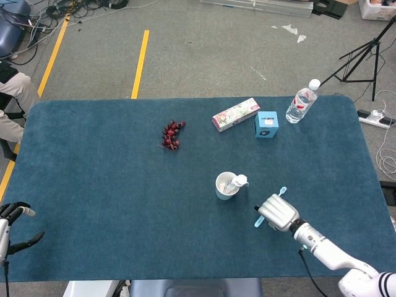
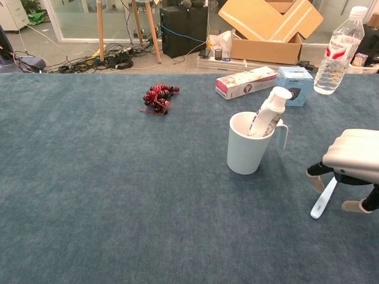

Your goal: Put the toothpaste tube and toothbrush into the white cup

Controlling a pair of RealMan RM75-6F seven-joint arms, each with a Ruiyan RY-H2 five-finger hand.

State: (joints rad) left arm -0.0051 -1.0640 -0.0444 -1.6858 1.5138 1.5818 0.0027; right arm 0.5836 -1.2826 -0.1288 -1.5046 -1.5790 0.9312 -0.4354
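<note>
The white cup (image 1: 225,186) (image 2: 245,145) stands right of the table's middle, with the toothpaste tube (image 1: 237,181) (image 2: 270,111) leaning upright inside it. A light blue toothbrush (image 1: 283,191) (image 2: 323,199) lies flat on the cloth just right of the cup. My right hand (image 1: 276,212) (image 2: 354,157) sits low over the brush's middle and hides it in the head view. Its fingertips (image 2: 315,172) come down on either side of the handle and are not closed on it. My left hand (image 1: 10,218) hovers over the table's near-left corner, fingers apart, holding nothing.
A bunch of dark red grapes (image 1: 171,135) (image 2: 157,98) lies left of centre. Along the far side stand a toothpaste box (image 1: 235,114) (image 2: 246,81), a small blue box (image 1: 266,124) (image 2: 295,77) and a water bottle (image 1: 301,102) (image 2: 337,52). The table's near edge (image 1: 185,278) runs close to both hands.
</note>
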